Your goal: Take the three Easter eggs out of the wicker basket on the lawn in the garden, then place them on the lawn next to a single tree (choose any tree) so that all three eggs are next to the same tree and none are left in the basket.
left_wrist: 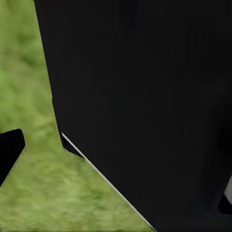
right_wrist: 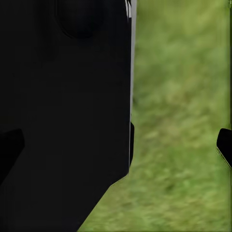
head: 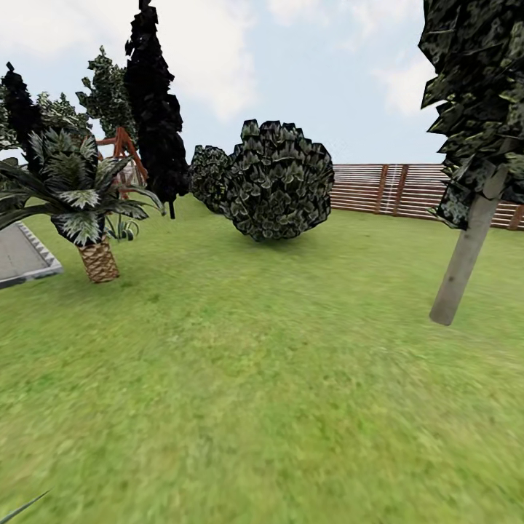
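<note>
The lawn (head: 262, 400) spreads wide and green ahead of me. At the right stands a tree (head: 466, 255) with a thin, pale, leaning trunk and a dark leafy crown above. The Easter eggs and the wicker basket are out of view. In the left wrist view, my left gripper (left_wrist: 116, 179) is open, its dark fingertips (left_wrist: 9, 154) at the picture's edges with nothing between them. My right gripper (right_wrist: 116, 145) is likewise open, its fingertips (right_wrist: 225, 145) far apart over grass. Both hang close beside a black part of my own body (right_wrist: 63, 121).
A round dark bush (head: 276, 182) sits mid-lawn ahead. A small palm (head: 87, 211) grows at the left beside a grey paved slab (head: 22, 255). A near-black columnar tree (head: 156, 116) rises behind it. A brown slat fence (head: 393, 189) closes the far side.
</note>
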